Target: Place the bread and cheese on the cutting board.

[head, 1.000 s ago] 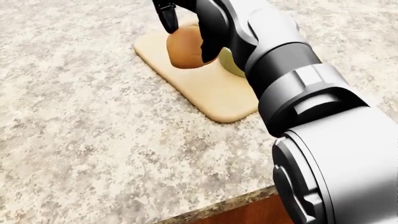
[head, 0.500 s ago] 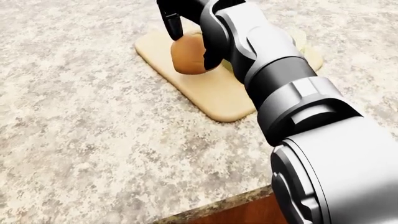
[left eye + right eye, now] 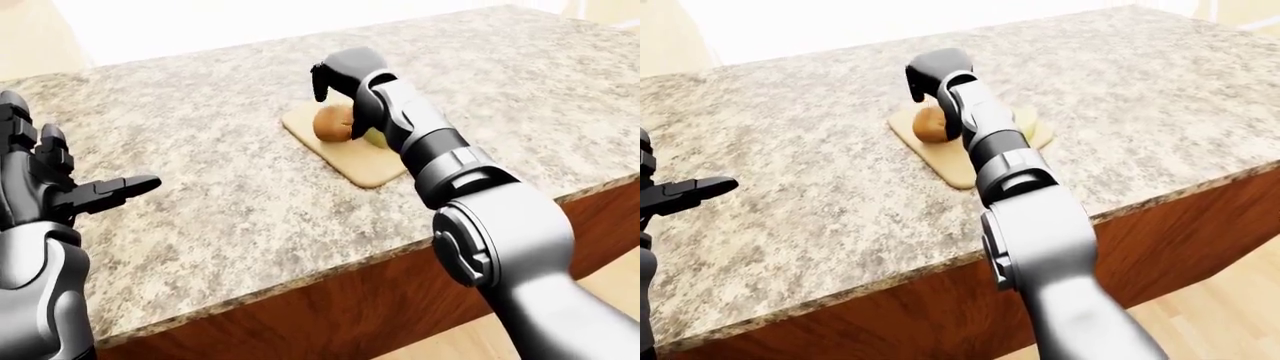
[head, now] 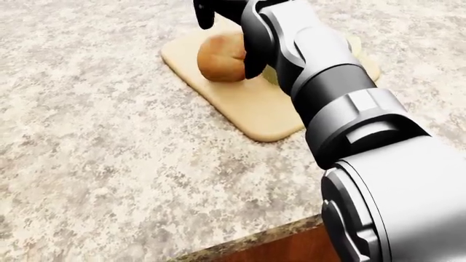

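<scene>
The round brown bread [image 4: 218, 59] rests on the tan cutting board [image 4: 247, 112] on the granite counter. My right hand [image 4: 227, 38] hovers over the bread with its fingers spread. One finger [image 4: 204, 13] is raised clear above the bread, and another [image 4: 251, 63] stands by its right side. The pale yellow cheese [image 3: 1028, 124] lies on the board's right part, mostly hidden behind my right forearm. My left hand [image 3: 70, 191] is open and empty, held over the counter's left end in the left-eye view.
The speckled granite counter [image 4: 94, 136] stretches wide around the board. Its near edge [image 4: 255, 240] runs along the bottom of the head view, with a brown wooden cabinet face [image 3: 330, 315] below. My right arm [image 4: 342, 103] crosses over the board's right side.
The right hand's fingers have lifted and spread away from the bread, which now sits on the board. The view has shifted slightly.
</scene>
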Controlling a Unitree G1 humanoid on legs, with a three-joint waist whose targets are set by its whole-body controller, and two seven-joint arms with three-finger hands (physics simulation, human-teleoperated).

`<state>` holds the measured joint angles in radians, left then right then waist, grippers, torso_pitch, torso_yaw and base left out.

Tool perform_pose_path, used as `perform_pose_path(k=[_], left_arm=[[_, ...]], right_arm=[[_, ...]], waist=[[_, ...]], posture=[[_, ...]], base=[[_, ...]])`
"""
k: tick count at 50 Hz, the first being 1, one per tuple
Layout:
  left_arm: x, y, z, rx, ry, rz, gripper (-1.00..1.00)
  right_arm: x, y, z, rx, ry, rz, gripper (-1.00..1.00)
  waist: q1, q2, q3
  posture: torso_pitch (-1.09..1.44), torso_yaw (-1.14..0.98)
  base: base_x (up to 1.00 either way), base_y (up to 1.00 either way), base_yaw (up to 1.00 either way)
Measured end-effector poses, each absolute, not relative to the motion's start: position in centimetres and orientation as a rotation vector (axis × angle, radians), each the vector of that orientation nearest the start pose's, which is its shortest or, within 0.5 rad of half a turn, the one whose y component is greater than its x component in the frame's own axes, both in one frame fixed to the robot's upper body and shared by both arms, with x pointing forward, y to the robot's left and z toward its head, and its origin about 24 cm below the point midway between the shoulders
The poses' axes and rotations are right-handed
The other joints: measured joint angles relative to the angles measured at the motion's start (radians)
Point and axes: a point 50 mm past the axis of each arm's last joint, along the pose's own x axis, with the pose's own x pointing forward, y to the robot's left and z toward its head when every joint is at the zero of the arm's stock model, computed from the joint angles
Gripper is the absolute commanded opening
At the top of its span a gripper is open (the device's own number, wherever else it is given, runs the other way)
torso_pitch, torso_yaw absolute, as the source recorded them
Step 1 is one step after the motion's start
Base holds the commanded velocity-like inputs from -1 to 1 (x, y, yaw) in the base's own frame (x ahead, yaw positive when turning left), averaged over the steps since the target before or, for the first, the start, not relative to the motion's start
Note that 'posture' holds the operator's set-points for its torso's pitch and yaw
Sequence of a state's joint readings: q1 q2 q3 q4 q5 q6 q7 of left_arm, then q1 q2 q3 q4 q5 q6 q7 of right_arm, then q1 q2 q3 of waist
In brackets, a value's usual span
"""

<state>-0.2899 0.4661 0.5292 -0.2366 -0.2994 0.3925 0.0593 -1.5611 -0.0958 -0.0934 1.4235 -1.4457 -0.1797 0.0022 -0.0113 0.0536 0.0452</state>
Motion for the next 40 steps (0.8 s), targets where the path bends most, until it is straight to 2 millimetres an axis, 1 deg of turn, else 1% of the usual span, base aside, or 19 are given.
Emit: perform_pose_path(k=[12,22,33,40], left_arm=[[25.8,31.1,20.1,0.069,-0.308,0.426,1.0],[25.9,31.1,20.1,0.069,-0.308,0.424,1.0],[25.9,31.1,20.2,0.069,-0.31,0.425,1.0],[25.9,31.1,20.3,0.068,-0.312,0.426,1.0]], right_arm=[[42.6,-5.1,26.4,-1.615,-0.344,0.247,1.0],[42.5,-5.6,28.9,-1.628,-0.331,0.239,1.0],[42.4,-5.9,29.7,-1.577,-0.241,0.305,1.0],[42.3,-6.8,31.2,-1.579,-0.204,0.313,1.0]], waist=[[-0.002,0.004,0.004],[-0.004,0.002,0.005],[-0.006,0.002,0.008],[-0.006,0.002,0.011]], posture=[[0.0,0.0],[0.0,0.0],[0.0,0.0],[0.0,0.0]], base=[[0.0,0.0,0.0],[0.0,0.0,0.0],[0.0,0.0,0.0],[0.0,0.0,0.0]])
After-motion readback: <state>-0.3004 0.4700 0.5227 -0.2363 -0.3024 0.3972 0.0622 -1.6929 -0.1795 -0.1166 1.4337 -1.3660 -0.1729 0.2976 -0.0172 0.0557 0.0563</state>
